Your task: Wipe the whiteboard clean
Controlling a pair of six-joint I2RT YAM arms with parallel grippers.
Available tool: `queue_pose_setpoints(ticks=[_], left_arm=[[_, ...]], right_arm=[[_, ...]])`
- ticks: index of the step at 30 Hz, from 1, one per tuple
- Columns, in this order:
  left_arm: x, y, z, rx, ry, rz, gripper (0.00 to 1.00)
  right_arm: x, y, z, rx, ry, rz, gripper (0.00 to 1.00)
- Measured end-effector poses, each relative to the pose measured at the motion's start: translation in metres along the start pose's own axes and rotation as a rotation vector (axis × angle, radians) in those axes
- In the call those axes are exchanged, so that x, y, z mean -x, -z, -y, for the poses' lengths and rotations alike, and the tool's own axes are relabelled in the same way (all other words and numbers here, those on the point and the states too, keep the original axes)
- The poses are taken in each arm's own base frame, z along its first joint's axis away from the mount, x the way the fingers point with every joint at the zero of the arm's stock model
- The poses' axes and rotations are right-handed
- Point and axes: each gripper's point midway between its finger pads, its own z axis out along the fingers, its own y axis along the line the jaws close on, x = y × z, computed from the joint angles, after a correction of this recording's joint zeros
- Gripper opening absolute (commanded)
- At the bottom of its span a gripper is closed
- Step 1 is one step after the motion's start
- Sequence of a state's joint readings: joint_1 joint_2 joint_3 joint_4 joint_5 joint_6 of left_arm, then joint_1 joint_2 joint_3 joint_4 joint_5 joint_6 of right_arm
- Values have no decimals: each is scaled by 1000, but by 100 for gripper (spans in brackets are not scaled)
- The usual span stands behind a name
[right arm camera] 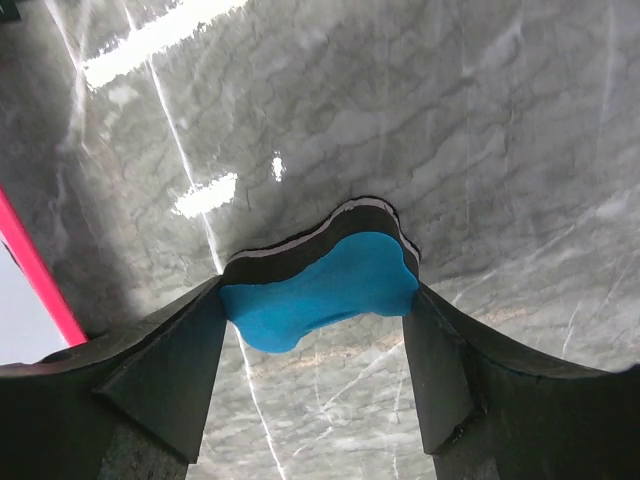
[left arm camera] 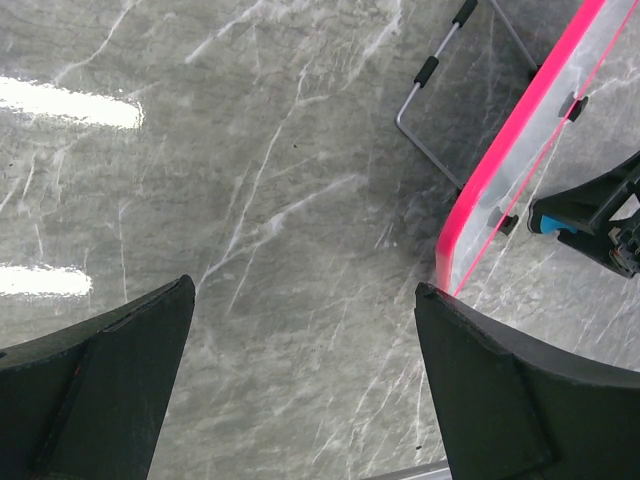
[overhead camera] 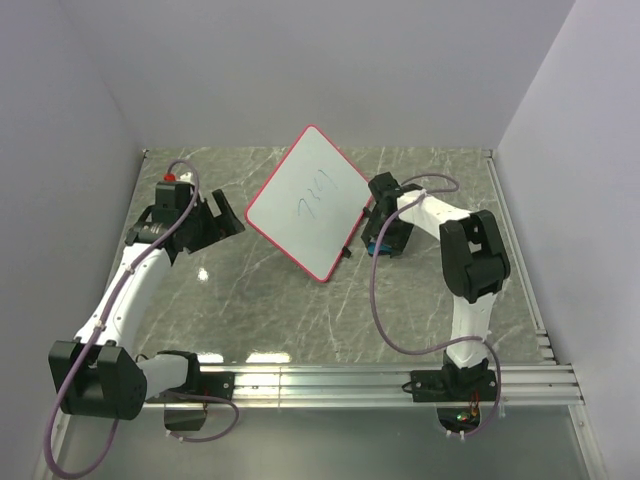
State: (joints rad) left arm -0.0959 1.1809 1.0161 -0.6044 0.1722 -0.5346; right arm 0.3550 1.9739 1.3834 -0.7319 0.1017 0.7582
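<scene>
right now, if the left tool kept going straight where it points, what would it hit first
Probably the bare table, straight ahead of the left tool. The whiteboard has a corner beside one fingertip, so it may brush that; depth is unclear.

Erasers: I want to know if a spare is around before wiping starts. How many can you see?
1: the blue eraser, held by the right gripper beside the whiteboard. Another could be hidden behind the propped board.

Whiteboard (overhead camera: 308, 200): centre of the top view, standing tilted on the table (overhead camera: 300, 300); wire stand (left arm camera: 440, 100) beside its edge, upper right of the left wrist view. Left gripper (overhead camera: 222, 218): left of the board, apart from it. Right gripper (overhead camera: 382, 238): just right of the board's lower edge, eraser (right arm camera: 320, 290) between its fingers.
</scene>
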Motion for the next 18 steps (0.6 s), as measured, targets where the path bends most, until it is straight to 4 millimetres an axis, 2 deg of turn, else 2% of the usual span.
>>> queue_pose_setpoints(ticks=[7, 11, 14, 18], left_arm=[[0, -2, 6, -35, -2, -7, 98], [7, -2, 19, -102, -11, 13, 99], [15, -2, 31, -155, -19, 43, 100], [25, -2, 42, -201, -30, 65, 99]], right_arm=[[2, 1, 2, -4, 21, 14, 0], [-2, 12, 17, -19, 39, 29, 0], [4, 38, 20, 13, 39, 63, 0], [20, 85, 5, 140, 41, 141, 0]])
